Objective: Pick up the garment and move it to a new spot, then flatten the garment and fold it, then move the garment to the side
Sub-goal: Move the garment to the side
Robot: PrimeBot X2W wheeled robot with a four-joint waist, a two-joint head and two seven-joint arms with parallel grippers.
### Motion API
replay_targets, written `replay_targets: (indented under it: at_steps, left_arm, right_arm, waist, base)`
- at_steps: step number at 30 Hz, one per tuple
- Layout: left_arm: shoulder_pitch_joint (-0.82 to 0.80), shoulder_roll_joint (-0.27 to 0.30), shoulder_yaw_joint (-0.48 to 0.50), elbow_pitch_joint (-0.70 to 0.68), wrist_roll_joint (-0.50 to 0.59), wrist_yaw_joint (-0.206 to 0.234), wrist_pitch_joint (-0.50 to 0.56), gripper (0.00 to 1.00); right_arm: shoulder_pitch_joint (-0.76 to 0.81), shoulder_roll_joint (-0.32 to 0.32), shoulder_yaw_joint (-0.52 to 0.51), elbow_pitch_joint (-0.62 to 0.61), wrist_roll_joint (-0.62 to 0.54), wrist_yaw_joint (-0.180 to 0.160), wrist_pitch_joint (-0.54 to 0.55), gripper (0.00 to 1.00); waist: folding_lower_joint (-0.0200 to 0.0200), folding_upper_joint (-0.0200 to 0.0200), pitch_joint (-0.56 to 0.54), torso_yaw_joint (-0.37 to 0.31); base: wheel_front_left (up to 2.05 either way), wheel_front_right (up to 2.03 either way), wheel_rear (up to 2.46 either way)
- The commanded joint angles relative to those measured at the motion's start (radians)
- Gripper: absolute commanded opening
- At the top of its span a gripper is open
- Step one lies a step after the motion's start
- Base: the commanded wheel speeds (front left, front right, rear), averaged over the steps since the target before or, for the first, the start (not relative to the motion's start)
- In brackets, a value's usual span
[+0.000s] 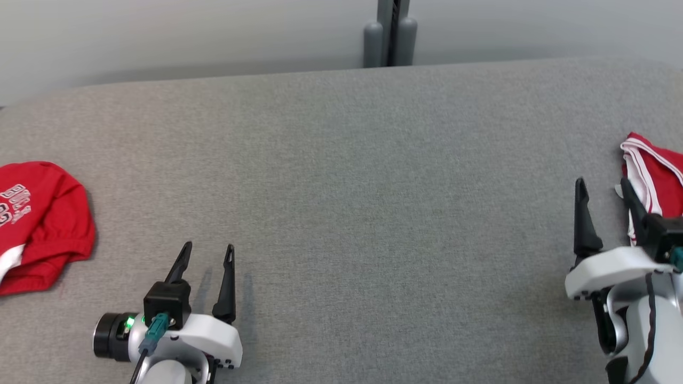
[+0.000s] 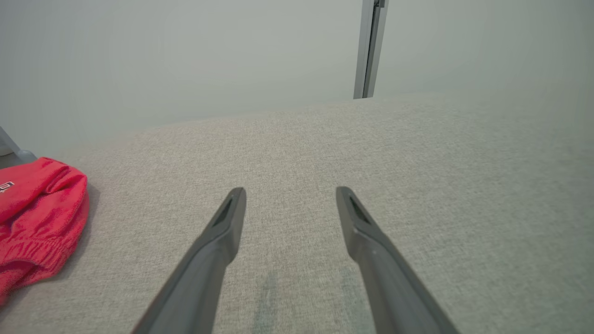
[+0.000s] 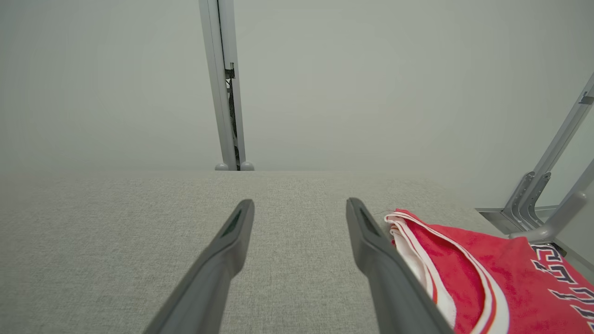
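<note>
Grey cloth-covered table (image 1: 341, 224), wide, bare across the middle. Pale wall behind, one grey post (image 1: 392, 32) at the far edge.

Two red garments, well apart, one at each end.
- Red jersey (image 1: 659, 176), far right edge of the table. White-trimmed, dark lettering visible in the right wrist view. Lies flat in layers and looks folded. Judged to be the task's garment, already set aside.
- Red shirt (image 1: 42, 224), far left edge. Bunched and rumpled, white lettering, gathered hem towards the front. Not flattened.

Handling, judged: both are light, limp knit. No stiffness, so either will sag and drape from any grip. Not fragile. A stack of folded layers may slide apart if only the top layer is pinched. Best hold on the jersey: the trimmed edge, through all layers. On the shirt: the thick gathered hem or a raised ridge of cloth.

Right gripper (image 1: 601, 182): jaws spread wide, nothing between them, low over the table. Its outer finger is just beside the jersey's trimmed edge; whether they touch cannot be told.

Left gripper (image 1: 208, 247): jaws wide apart, empty, over bare table, near the shirt but clear of it.
</note>
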Motion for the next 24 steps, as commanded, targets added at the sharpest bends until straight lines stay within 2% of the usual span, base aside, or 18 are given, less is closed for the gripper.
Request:
replay_targets:
  at_steps: [1, 12, 24]
  left_arm:
    - [0.012, 0.003, 0.007, 0.001, -0.006, 0.006, 0.0, 1.0]
    - [0.077, 0.002, 0.044, 0.003, -0.031, 0.027, 0.0, 1.0]
    - [0.123, 0.002, 0.065, 0.0, -0.055, 0.04, 0.0, 1.0]
  right_arm:
    - [0.018, -0.007, 0.002, -0.002, 0.018, 0.0, 0.0, 1.0]
    - [0.154, -0.005, 0.059, -0.06, 0.104, 0.0, 0.0, 1.0]
    - [0.22, -0.006, 0.093, -0.075, 0.142, 0.0, 0.0, 1.0]
  waist:
    - [0.0, -0.0001, -0.021, 0.017]
    - [0.0, -0.0001, -0.116, 0.052]
    - [0.0, -0.0001, -0.177, 0.057]
  base:
    - [0.0, 0.0, 0.0]
    - [0.0, 0.0, 0.0]
    - [0.0, 0.0, 0.0]
